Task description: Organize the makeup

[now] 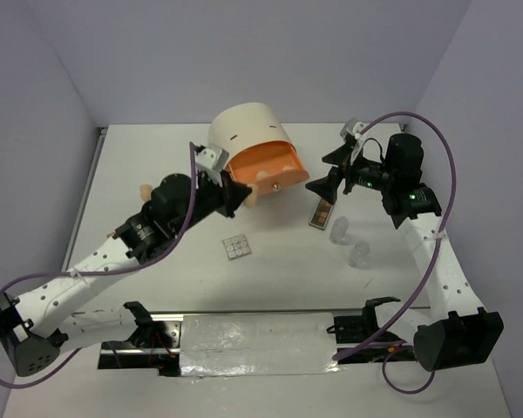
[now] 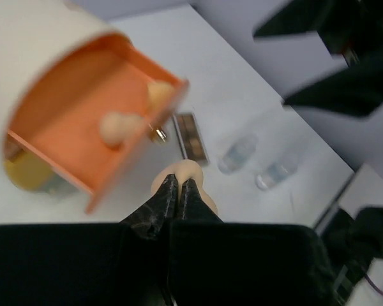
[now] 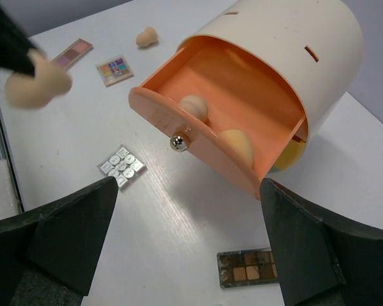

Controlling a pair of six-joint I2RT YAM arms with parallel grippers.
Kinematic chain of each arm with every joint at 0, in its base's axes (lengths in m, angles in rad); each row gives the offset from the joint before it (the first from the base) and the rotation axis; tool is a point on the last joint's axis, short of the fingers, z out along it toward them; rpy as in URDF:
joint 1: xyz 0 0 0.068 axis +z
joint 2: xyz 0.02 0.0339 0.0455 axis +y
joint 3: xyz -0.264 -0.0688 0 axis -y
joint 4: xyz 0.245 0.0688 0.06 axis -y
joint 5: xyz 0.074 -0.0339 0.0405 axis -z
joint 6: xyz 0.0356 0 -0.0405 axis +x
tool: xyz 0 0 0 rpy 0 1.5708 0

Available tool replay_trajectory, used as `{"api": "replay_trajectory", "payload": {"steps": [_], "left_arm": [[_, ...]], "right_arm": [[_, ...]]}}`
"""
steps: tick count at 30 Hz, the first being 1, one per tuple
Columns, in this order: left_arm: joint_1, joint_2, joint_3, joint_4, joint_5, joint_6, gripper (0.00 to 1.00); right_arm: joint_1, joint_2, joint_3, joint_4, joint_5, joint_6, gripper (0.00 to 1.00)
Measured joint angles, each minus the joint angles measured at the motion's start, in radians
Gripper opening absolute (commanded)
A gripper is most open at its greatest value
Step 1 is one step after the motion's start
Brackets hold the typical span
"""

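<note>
My left gripper (image 1: pixel 244 193) (image 2: pixel 179 182) is shut on a peach egg-shaped sponge (image 2: pixel 190 171) (image 3: pixel 35 86), held just in front of the open orange drawer (image 1: pixel 266 170) (image 3: pixel 223 108). Two more sponges (image 3: pixel 193 106) (image 3: pixel 236 145) lie inside that drawer. My right gripper (image 1: pixel 316 172) (image 3: pixel 188 185) hangs open and empty to the right of the drawer. Below it lies the long brown palette (image 1: pixel 321 213) (image 3: pixel 246 268). Two clear bottles (image 1: pixel 339 229) (image 1: pixel 360 253) lie nearby. A square grey-white palette (image 1: pixel 236 247) (image 3: pixel 121 167) rests mid-table.
The cream cylindrical unit (image 1: pixel 248 131) stands at the back centre, its drawer pulled out with a metal knob (image 3: pixel 179 141). In the right wrist view, a pinkish card (image 3: pixel 72 53), a colourful square palette (image 3: pixel 115 69) and a loose sponge (image 3: pixel 147 37) lie beyond the left arm.
</note>
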Motion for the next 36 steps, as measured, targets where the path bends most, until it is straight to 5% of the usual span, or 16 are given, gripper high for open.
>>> {"api": "replay_trajectory", "payload": {"steps": [4, 8, 13, 16, 22, 27, 30, 31, 36], "left_arm": [[0.130, 0.113, 0.147, 0.020, 0.041, 0.063, 0.01], [0.218, 0.256, 0.241, 0.071, 0.082, 0.095, 0.04], [0.248, 0.391, 0.285, 0.075, 0.105, 0.130, 0.12], [0.250, 0.431, 0.291, 0.064, 0.109, 0.146, 0.39], [0.251, 0.452, 0.322, 0.048, 0.102, 0.164, 0.62], [0.251, 0.452, 0.358, 0.048, 0.102, 0.163, 0.55], [0.261, 0.447, 0.366, 0.040, 0.099, 0.161, 0.18], [0.265, 0.439, 0.366, 0.030, 0.095, 0.156, 0.14], [0.402, 0.312, 0.304, -0.015, 0.096, 0.103, 0.16]], "right_arm": [[-0.005, -0.006, -0.020, 0.010, -0.009, -0.003, 0.82], [-0.010, -0.006, -0.029, 0.011, -0.031, 0.000, 0.40], [-0.012, -0.006, -0.042, 0.028, -0.047, 0.016, 0.40], [-0.012, -0.006, -0.055, 0.035, -0.051, 0.024, 0.41], [-0.018, -0.006, -0.064, 0.040, -0.052, 0.029, 0.44], [-0.021, -0.006, -0.064, 0.041, -0.052, 0.031, 0.47], [-0.023, -0.005, -0.064, 0.040, -0.051, 0.026, 0.50], [-0.023, -0.005, -0.064, 0.039, -0.051, 0.022, 0.51], [-0.023, -0.004, -0.064, 0.031, -0.051, -0.001, 0.51]]}}
